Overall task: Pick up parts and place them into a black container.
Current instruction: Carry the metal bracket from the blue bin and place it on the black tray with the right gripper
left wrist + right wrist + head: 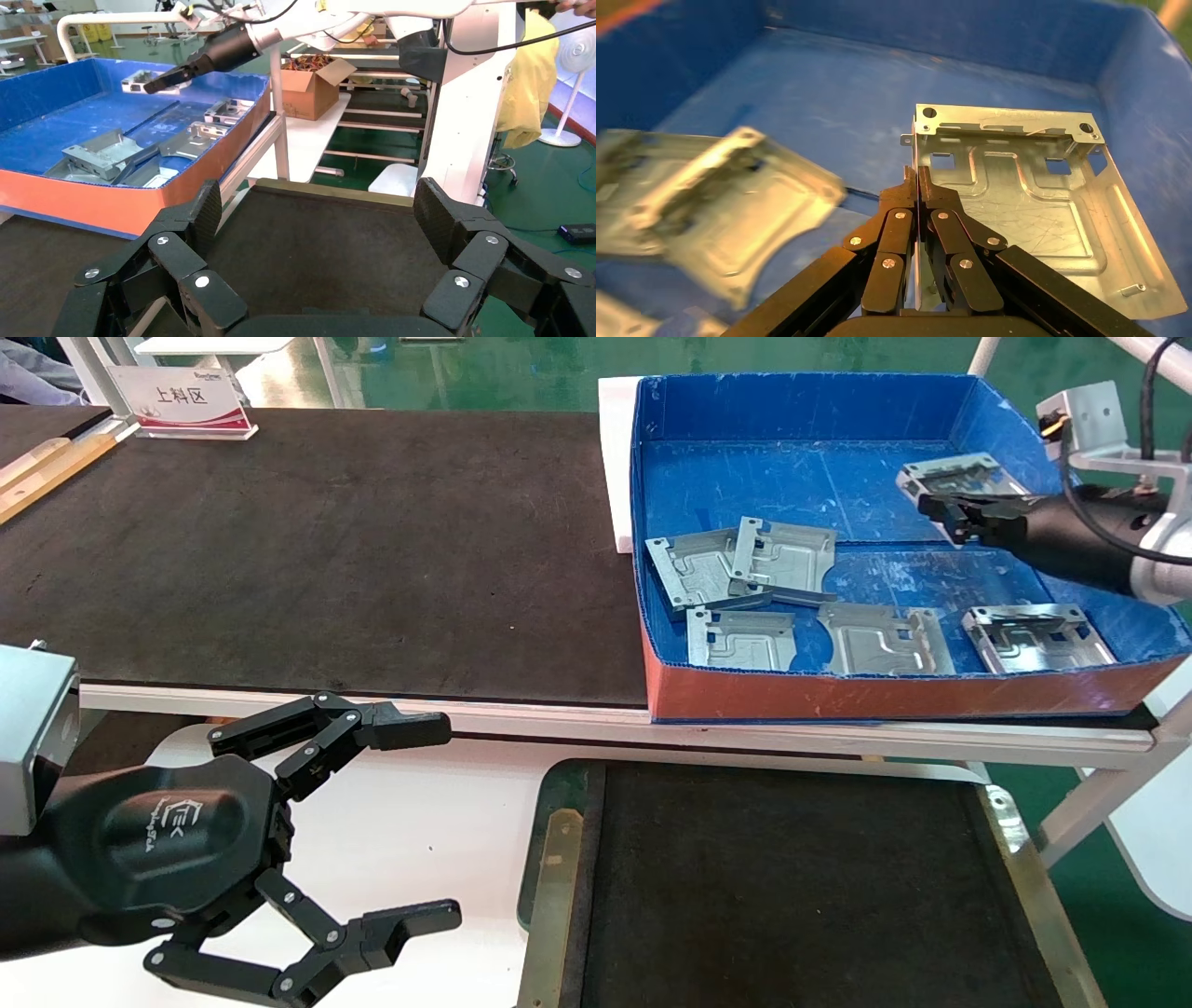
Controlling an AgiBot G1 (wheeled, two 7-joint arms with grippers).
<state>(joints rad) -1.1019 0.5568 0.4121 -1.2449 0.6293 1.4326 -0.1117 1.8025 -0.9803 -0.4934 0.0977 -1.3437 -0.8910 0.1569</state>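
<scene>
L gripper point(433, 822) sits low at the near-left corner of the head view, over the white table point(438, 822), fingers spread wide w/ nothing between them. In the L wrist view both pads point(205, 210) frame the black container point(316, 246), which lies just ahead of them.

Behind it runs the long dark belt point(326, 551), w/ a small white sign point(182, 400) at its far-left end.

Centre-front: the black container point(792, 896), matte floor bare, green rim and brass strip point(549, 905) on its L side. It sits nearer the robot than the blue box, apart from it, w/ the white frame rail point(838, 738) between.

To the R: blue box point(792, 412) w/ reddish front wall, resting on the belt's R end. Inside, five parts lie loose: two overlapping at the L, one point(694, 570) partly under the other point(787, 556); three along the front wall point(740, 640), point(885, 640), point(1034, 637).

Far R: R gripper point(931, 509) is inside the box, near its R rear corner, fingers pinched tight on the edge of a sixth part point(959, 475). That held part point(1025, 203) is tilted and clear of the box floor; the R wrist view shows the two fingers point(905, 203) pressed together on its rim.
</scene>
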